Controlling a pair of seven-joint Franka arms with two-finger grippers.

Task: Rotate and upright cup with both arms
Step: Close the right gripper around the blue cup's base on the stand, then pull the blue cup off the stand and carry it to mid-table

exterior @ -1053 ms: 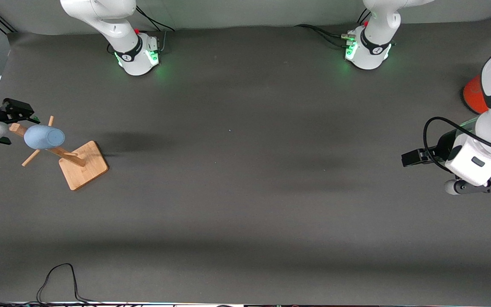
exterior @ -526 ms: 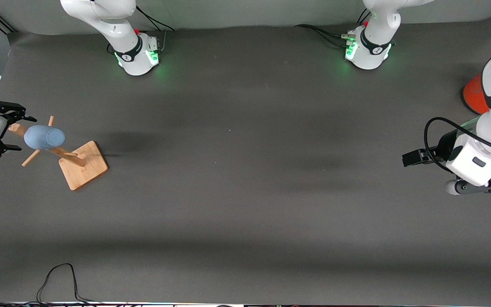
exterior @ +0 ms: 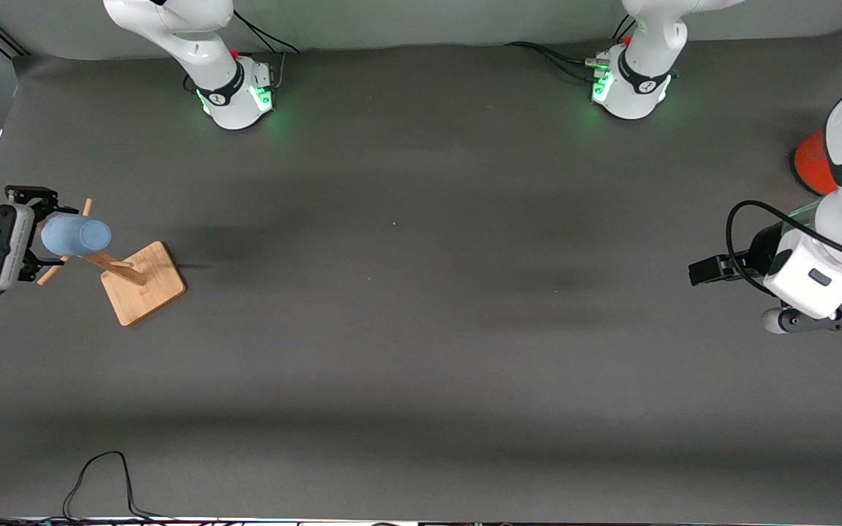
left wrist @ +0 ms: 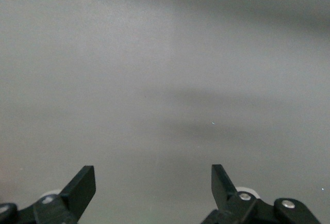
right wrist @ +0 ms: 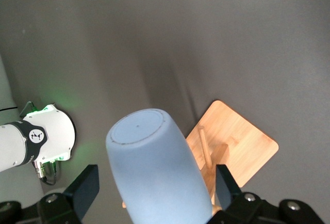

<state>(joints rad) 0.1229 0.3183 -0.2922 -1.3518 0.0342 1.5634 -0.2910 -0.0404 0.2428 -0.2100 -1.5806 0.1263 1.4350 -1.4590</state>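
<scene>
Cup [exterior: 75, 235]: small pale-blue plastic tumbler [right wrist: 157, 175], tapered, handleless, smooth matte wall, flat round base with a faint moulded ring. It sits upside down over a peg of the wooden rack [exterior: 134, 279], tilted, base pointing up and toward the front camera, at the right arm's end of the counter.

Wooden rack: light bamboo; flat square base plate with rounded corners, a slanted central post, thin round pegs crossing it. The base plate lies nearer the front camera than the cup and stands flat on the counter.

Right gripper [exterior: 33, 234]: black, on a white and grey wrist, just beside the cup on the side away from the rack's base plate. Jaws spread wide, one to each side of the cup's wide end; whether they touch the wall cannot be told. Nothing clamped.

Left gripper [exterior: 706, 269]: black, over bare counter at the left arm's end, well apart from the cup, waiting. Jaws [left wrist: 153, 190] spread wide, holding nothing.

Orange-red container [exterior: 813, 162]: rounded, smooth, partly hidden by the left arm, well apart from the cup.

Counter [exterior: 421, 329]: dark grey matte sheet, soft shadow bands. Two white arm bases with green lights stand along its edge farthest from the front camera. A thin black cable [exterior: 99, 475] loops at the edge nearest that camera.
</scene>
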